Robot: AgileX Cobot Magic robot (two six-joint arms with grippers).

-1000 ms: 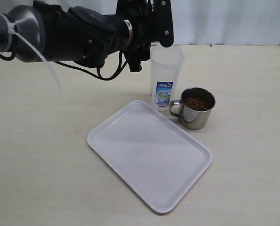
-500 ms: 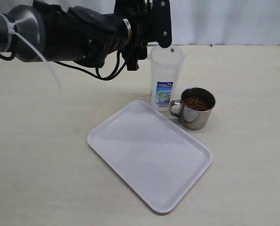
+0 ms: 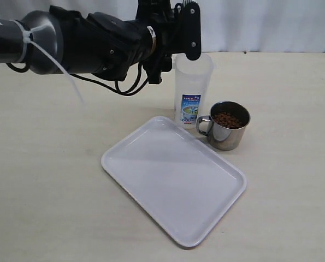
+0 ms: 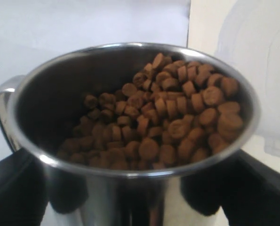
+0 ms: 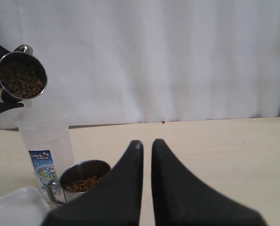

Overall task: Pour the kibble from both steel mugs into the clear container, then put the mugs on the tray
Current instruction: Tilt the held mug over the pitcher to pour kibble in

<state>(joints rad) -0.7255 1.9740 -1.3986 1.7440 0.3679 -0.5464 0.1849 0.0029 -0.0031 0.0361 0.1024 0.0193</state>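
Observation:
My left gripper point(image 4: 132, 200) is shut on a steel mug point(image 4: 107, 197) full of reddish-brown kibble point(image 4: 168, 117). In the right wrist view this mug point(image 5: 10, 59) is tilted just above the rim of the clear container point(image 5: 45, 141). In the exterior view the left gripper point(image 3: 173, 38) hovers at the container's point(image 3: 192, 90) far left rim and hides its mug. A second steel mug point(image 3: 228, 126) with kibble point(image 3: 228, 120) stands right of the container. The white tray point(image 3: 173, 180) lies in front, bare. My right gripper point(image 5: 147, 143) is shut on nothing and points level towards the curtain.
The left arm point(image 3: 80, 43) and its cables stretch over the table's back left. A white curtain point(image 5: 177, 56) closes off the far edge. The beige tabletop point(image 3: 293, 164) spreads around the tray. The right arm is outside the exterior view.
The left arm has shifted slightly to the right and its wrist has turned a little above the container. The standing mug, container and tray have not moved.

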